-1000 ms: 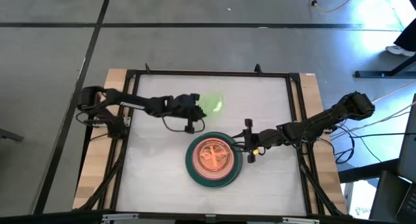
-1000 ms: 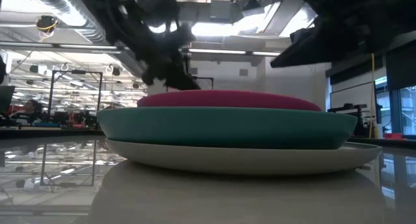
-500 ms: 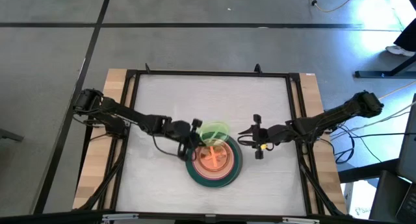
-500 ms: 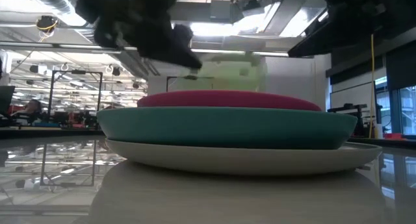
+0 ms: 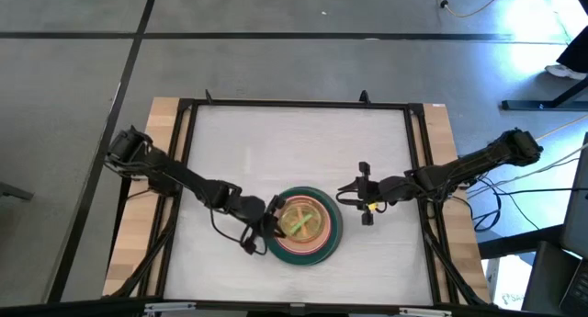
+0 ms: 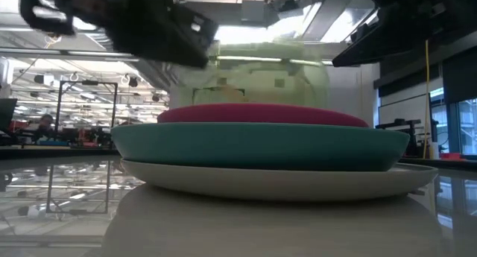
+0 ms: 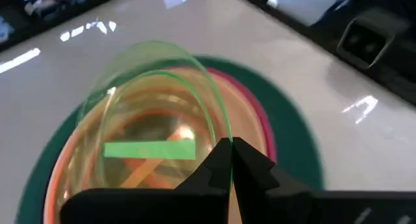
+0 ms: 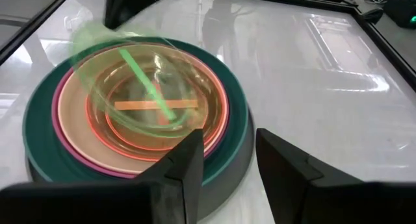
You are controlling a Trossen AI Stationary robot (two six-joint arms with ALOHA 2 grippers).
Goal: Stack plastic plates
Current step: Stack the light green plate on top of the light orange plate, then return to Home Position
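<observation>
Half a second ago held over the far-left edge of the stack (image 5: 302,227) — now carried in directly above the orange plate (image 8: 156,110) at its centre. Green plate (image 5: 298,218) pinched by its rim in the left gripper (image 7: 229,160), fingers pressed together on that thin edge, plate tilted with its far side raised, not yet seated. Translucent, so the orange plate shows through it in both wrist views. A second back it was well away on the far side of the stack, which puts this step near its end: judged from here, only lowering, levelling and letting go remain for this plate.

Left arm stretched long and low across the table, reaching the stack from its left side, wrist angled down toward the centre. Right gripper (image 5: 365,193) parked just off the right of the stack, fingers spread and holding nothing, unchanged from half a second ago.

Beneath: peach plate (image 8: 71,113), magenta plate (image 6: 261,114), dark green plate (image 6: 261,147), grey plate (image 6: 276,179) lowest.
</observation>
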